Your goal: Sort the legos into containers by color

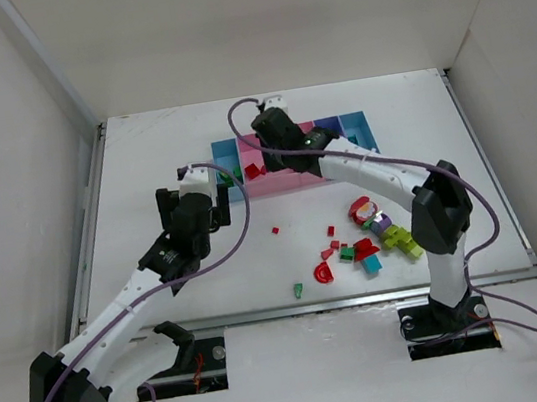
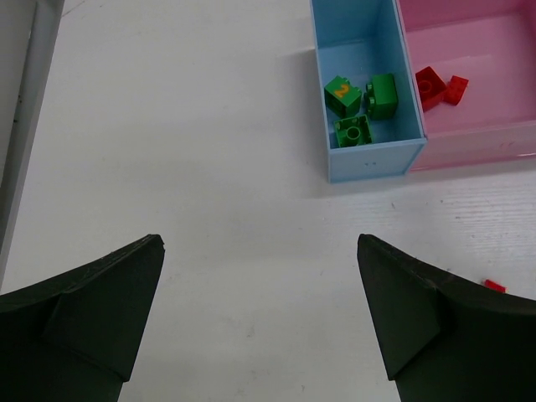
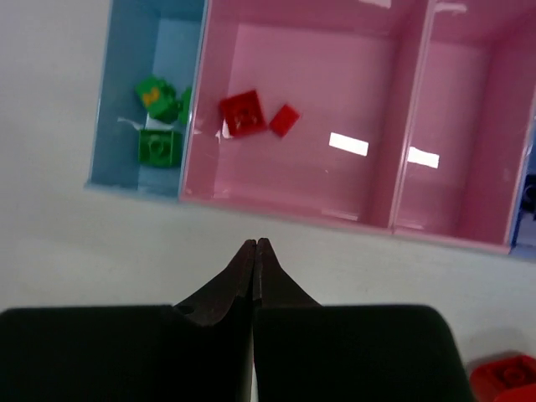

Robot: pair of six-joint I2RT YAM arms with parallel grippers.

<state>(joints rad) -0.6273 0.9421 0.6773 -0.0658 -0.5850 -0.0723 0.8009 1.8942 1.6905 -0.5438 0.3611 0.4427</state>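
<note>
My right pincer (image 3: pixel 255 244) is hovering pinched shut and empty just before the bins (image 3: pixel 293 211); my left pincer (image 2: pixel 260 243) is gaping wide, holding nothing. Loose legos (image 1: pixel 366 242) are lying well short of the bins; descending shut over there, I'd risk scattering them

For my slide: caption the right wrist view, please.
Shut right claw facing green legos in the light blue bin and two red legos in the wide pink bin.
</note>
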